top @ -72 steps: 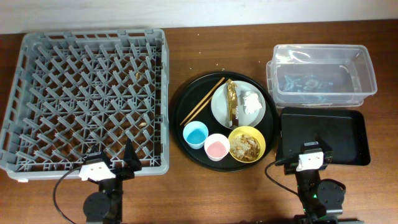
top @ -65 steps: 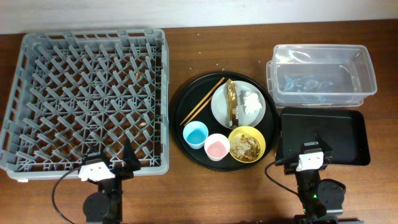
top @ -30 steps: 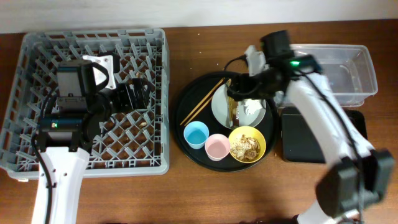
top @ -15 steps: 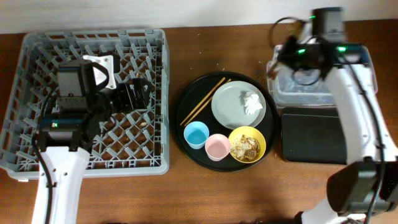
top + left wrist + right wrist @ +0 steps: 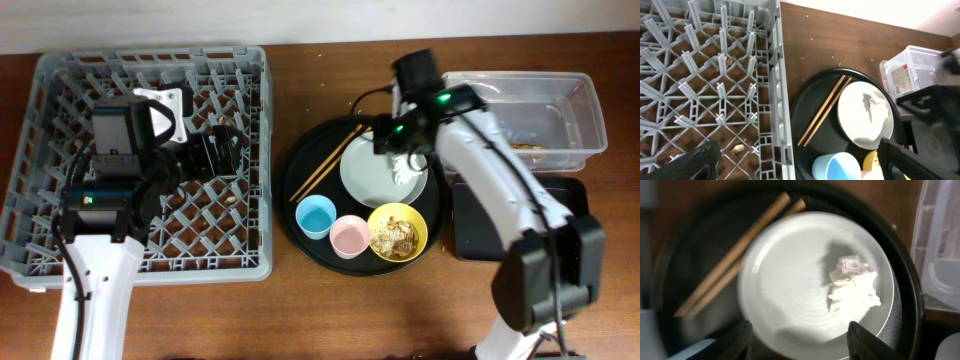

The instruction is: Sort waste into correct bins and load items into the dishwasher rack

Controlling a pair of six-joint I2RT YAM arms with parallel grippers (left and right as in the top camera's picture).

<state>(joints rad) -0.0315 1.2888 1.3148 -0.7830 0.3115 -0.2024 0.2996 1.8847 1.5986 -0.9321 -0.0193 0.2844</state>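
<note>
- Back from the tub (image 5: 560, 82), the right arm now hangs over the plate (image 5: 785, 295).
- Off the plate now, the strip (image 5: 527, 146) lies in the tub.
- Wide apart and holding nothing, the right fingers (image 5: 860, 340) hang well above the napkin (image 5: 855, 282).
- Over the rack (image 5: 774, 80), the left fingers (image 5: 700, 160) are wide open too.
- Next to go, I think, is the napkin.

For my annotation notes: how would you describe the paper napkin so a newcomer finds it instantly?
Find the round black tray beside the big grey rack. On it sits a pale round plate; the napkin is the crumpled white wad on the plate, towards the clear tub. It alone lies on the plate, unlike the chopsticks beside it on the tray.
</note>
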